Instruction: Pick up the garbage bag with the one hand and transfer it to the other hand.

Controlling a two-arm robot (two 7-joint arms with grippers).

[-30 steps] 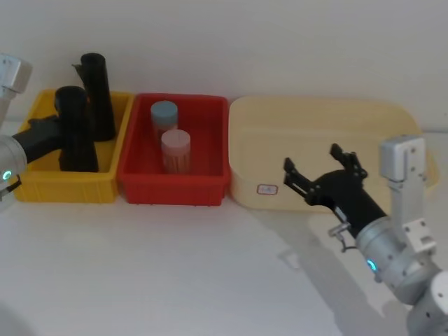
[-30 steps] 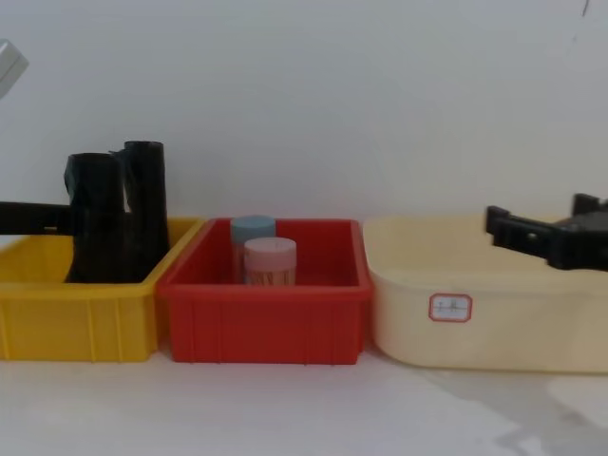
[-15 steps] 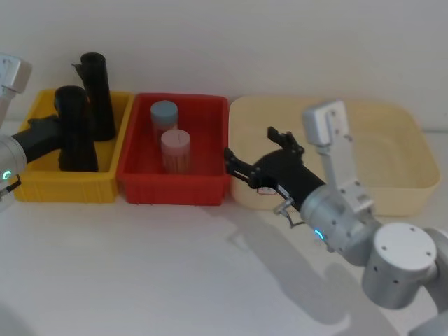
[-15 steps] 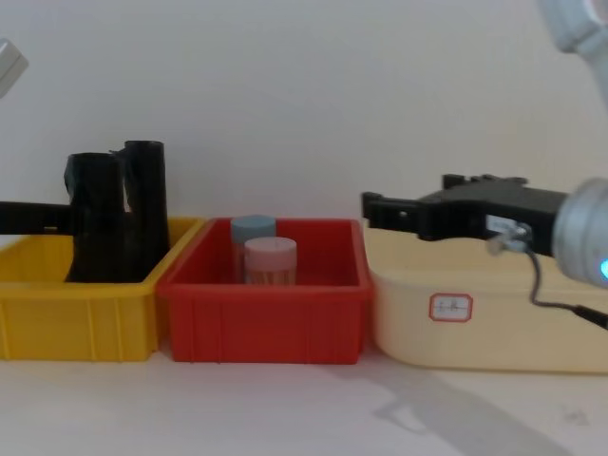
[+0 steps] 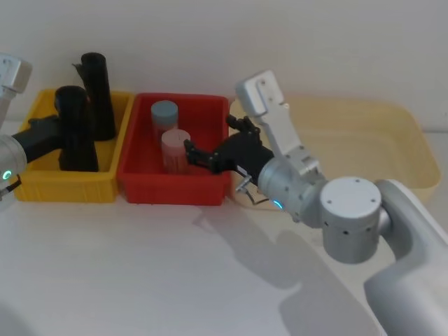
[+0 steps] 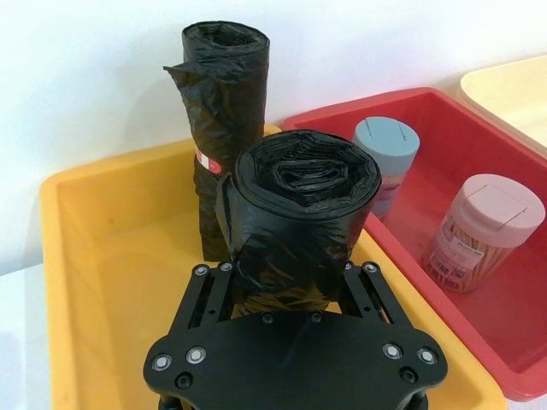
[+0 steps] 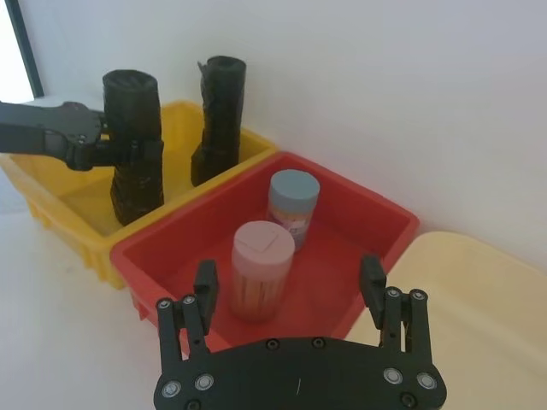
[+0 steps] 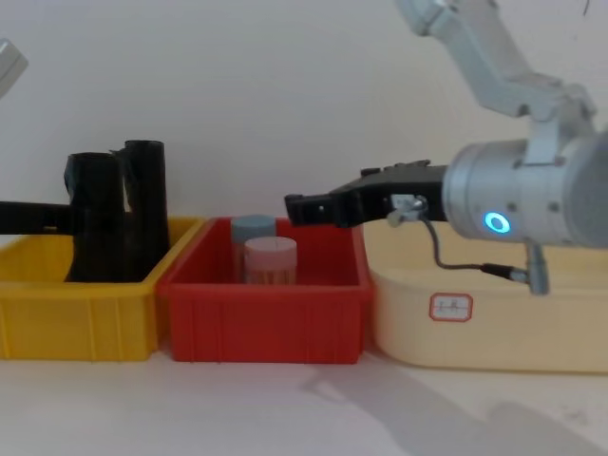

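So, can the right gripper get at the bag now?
Probably yes. The right gripper, open, hovers above the red bin; the bag, upright in the left gripper, rises above the yellow bin's rim, and the jars sit lower.

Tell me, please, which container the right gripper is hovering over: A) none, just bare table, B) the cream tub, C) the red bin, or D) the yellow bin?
C: the open right gripper hangs above the red bin, close to the pink-lidded jar, while the left gripper is closed on the garbage bag in the yellow bin.
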